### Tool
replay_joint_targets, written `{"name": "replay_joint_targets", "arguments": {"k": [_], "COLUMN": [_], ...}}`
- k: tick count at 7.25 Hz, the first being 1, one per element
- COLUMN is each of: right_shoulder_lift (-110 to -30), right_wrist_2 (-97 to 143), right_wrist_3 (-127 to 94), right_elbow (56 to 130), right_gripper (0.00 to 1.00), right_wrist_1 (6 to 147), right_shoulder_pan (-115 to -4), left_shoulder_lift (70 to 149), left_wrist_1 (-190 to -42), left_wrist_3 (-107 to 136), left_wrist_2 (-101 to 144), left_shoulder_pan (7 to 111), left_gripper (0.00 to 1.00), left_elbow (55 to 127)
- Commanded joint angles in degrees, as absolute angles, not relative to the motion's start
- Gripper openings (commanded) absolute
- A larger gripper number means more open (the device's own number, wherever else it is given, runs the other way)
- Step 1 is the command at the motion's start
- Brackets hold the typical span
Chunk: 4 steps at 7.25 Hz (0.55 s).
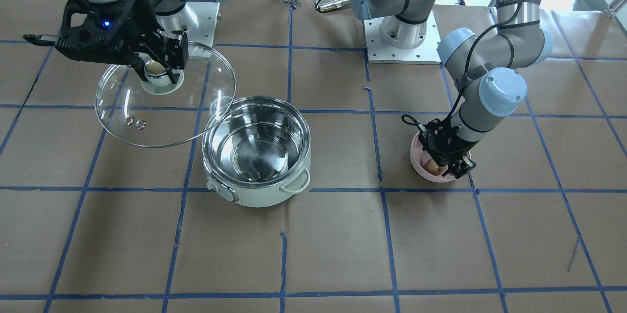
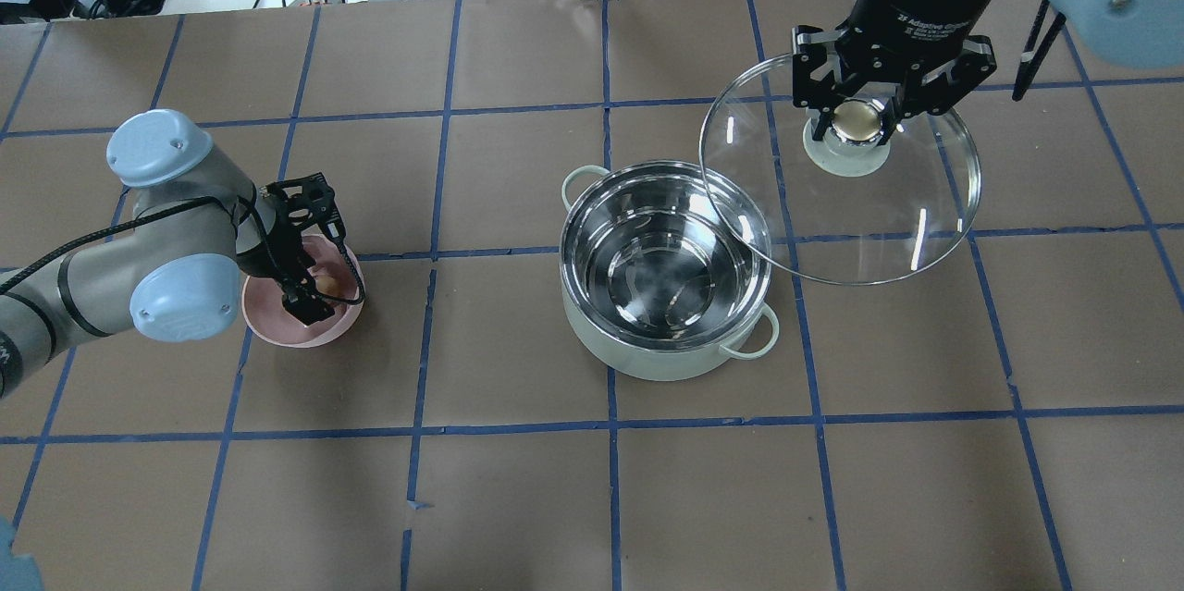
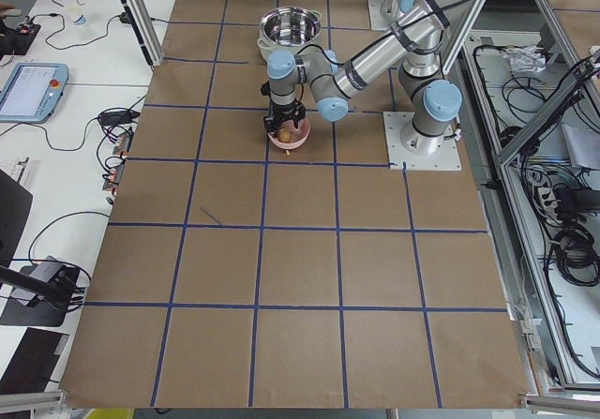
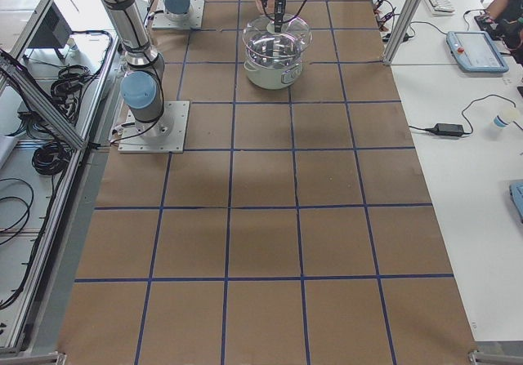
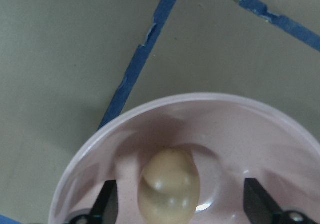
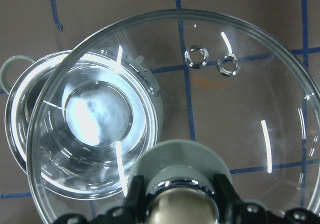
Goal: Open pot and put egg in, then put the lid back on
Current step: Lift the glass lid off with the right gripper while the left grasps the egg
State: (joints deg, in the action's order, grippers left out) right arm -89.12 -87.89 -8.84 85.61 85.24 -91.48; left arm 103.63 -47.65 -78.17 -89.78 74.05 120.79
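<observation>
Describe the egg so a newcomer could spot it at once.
Find the big mint-green pot mid-table, then the small pink bowl off to the robot's left, under the left claw. The egg lies in that bowl's bottom, flanked by the open claw. It is a smooth light-brown oval, not the shiny round knob on the glass lid.

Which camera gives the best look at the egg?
The left wrist view: the egg lies large and clear in the pink bowl, inside the open left claw. Overhead and front views show only a sliver beside the claw; the side views are too far to make it out.
</observation>
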Motion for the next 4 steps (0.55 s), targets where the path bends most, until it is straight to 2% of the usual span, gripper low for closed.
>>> {"name": "replay_joint_targets", "arguments": {"k": [1,2,3,4], "right_shoulder_lift": [-89.29,-90.78,-84.44,-84.64], "right_wrist_2": [-88.50,-88.51,-85.03,-82.73], "right_wrist_3": [-9.22,-7.92,-6.61,-5.90], "right_elbow": [85.43,85.86,84.82,84.64], "right_gripper": [0.33,0.34,0.32,0.30], "right_wrist_1": [87.95,85.19,85.43,86.30], "right_shoulder_pan": [-85.55,-85.17,-84.82,-84.55], "left_shoulder_lift": [103.89,103.89,103.89,103.89], "left_wrist_1": [-47.90,-47.90,-47.90,-48.25], "left_wrist_3": [-78.49,-78.57,-78.49,-78.49], "left_wrist_2": [-90.09,-90.09,-90.00,-89.65], "left_shoulder_pan": [74.00,74.00,74.00,74.00], "left_gripper": [0.37,0.26,0.19,0.15], "left_elbow": [120.76,120.76,120.94,120.94]}}
